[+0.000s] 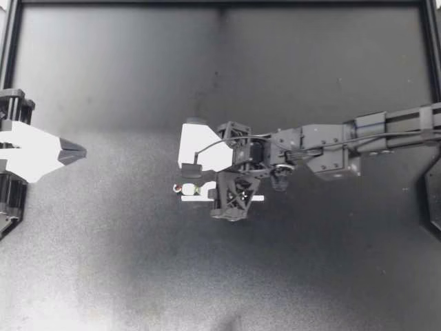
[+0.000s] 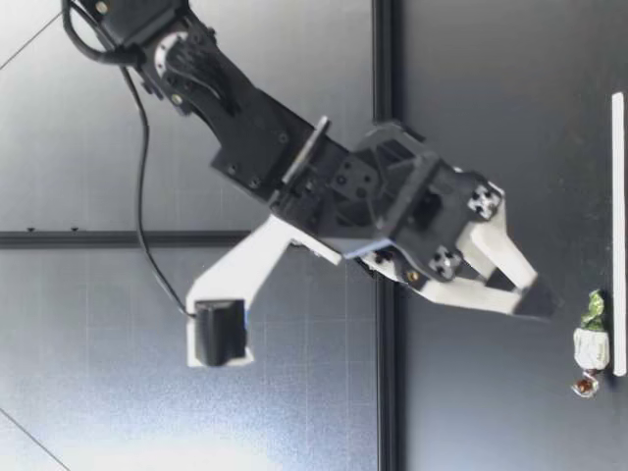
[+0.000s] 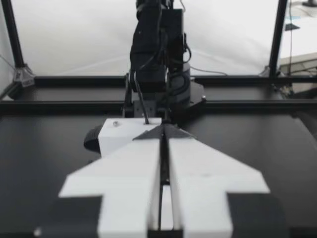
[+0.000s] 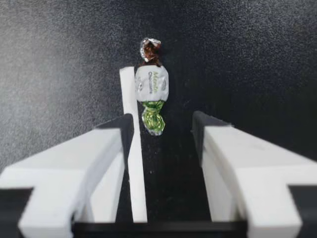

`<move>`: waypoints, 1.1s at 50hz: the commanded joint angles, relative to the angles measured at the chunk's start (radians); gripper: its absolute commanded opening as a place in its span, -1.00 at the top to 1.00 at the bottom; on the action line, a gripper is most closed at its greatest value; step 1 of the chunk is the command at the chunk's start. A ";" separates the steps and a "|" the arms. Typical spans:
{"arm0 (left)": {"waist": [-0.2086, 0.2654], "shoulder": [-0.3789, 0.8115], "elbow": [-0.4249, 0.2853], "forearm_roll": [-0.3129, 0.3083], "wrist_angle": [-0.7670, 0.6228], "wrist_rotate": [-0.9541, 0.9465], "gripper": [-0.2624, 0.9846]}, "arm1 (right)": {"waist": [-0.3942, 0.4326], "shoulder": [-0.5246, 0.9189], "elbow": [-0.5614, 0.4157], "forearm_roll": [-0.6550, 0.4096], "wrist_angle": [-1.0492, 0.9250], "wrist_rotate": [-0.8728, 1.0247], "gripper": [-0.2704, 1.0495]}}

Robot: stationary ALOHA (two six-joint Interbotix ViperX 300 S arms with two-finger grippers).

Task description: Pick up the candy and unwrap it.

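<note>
A small candy [image 1: 187,188] in a white wrapper with a green twist and a brown twist lies on the black table, up against a thin white strip [image 1: 227,198]. My right gripper [image 1: 200,181] hovers just above and behind it, open and holding nothing. In the right wrist view the candy [image 4: 152,84] lies ahead of the gripper [image 4: 161,126], between the lines of its two fingers, with the strip [image 4: 132,158] running along one finger. The low view shows my right gripper [image 2: 535,294] slightly above the candy [image 2: 592,343]. My left gripper [image 1: 72,153] stays far off at the table's side, shut [image 3: 162,130].
The table's black frame rails [image 1: 220,3] run along the back and sides. My right arm [image 1: 344,148] stretches across the table from its side and shows ahead of my left gripper as a dark upright mass [image 3: 158,49].
</note>
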 commanded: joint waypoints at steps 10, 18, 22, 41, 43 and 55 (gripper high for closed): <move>0.002 0.005 -0.009 0.000 -0.009 0.002 0.75 | 0.003 0.012 -0.025 0.000 -0.003 0.009 -0.17; 0.002 0.005 -0.011 0.000 -0.009 0.002 0.75 | 0.003 0.031 -0.034 0.000 -0.003 0.009 -0.17; 0.002 0.005 -0.009 0.000 -0.009 0.002 0.75 | 0.003 0.043 -0.040 0.000 -0.003 0.009 -0.17; 0.002 0.006 -0.002 0.000 -0.009 -0.002 0.75 | 0.020 0.078 -0.054 0.000 0.060 0.009 0.04; 0.002 0.005 -0.002 0.000 -0.009 0.000 0.75 | 0.021 0.078 -0.052 0.002 0.077 0.009 0.15; 0.002 0.005 -0.002 0.000 -0.009 0.000 0.75 | 0.046 0.069 -0.058 0.003 0.109 0.003 0.81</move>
